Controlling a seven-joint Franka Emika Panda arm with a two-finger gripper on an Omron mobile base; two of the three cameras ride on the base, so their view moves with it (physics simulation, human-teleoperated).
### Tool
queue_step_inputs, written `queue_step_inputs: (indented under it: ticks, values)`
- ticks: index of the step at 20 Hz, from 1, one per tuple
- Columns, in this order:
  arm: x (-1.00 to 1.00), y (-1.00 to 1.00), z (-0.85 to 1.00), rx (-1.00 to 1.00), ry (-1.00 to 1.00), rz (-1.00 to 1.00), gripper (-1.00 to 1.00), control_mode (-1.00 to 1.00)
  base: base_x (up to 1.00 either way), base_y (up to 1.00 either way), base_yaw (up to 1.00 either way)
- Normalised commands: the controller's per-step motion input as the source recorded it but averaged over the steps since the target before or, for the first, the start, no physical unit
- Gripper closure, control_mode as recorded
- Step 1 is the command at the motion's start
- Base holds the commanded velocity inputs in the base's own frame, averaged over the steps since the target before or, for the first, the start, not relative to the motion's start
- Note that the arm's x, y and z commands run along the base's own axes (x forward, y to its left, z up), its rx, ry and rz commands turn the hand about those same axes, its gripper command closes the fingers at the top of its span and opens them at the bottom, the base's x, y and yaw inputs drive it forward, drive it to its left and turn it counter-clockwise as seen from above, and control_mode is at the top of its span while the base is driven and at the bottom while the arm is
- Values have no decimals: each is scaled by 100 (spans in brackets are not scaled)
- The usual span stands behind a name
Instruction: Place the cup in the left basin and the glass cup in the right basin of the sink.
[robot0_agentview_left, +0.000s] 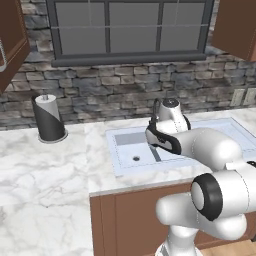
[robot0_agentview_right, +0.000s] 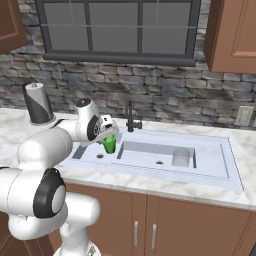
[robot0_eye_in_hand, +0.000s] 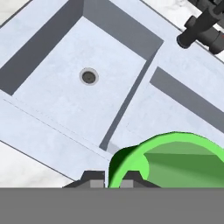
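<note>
The sink (robot0_agentview_right: 220, 165) is set into the counter (robot0_agentview_right: 45, 150) along its back edge. Over the left basin (robot0_eye_in_hand: 83, 92), near the centre divider, the end effector (robot0_agentview_right: 107, 136) is clenched on the cup (robot0_agentview_right: 110, 144). Best to lower it straight, clear of the divider, and release only once it rests on the basin floor.

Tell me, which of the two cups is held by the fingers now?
The green cup, held above the sink's left basin. The glass cup stands alone in the right basin, pale and translucent.
</note>
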Motion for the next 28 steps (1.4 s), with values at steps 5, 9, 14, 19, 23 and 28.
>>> queue_step_inputs:
  ticks: [5,9,14,19,23,28]
  values:
    - [0,0,0,0,0,0,100,100,5,1,0]
    - [0,0,0,0,0,0,100,100,2,0,0]
    - [10,0,0,0,0,0,100,-100,0,0,0]
    - [26,7,0,0,0,0,100,-100,0,0,0]
    - [19,16,0,-1,0,0,100,-100,0,0,0]
    - [5,26,0,-3,0,0,100,-100,0,0,0]
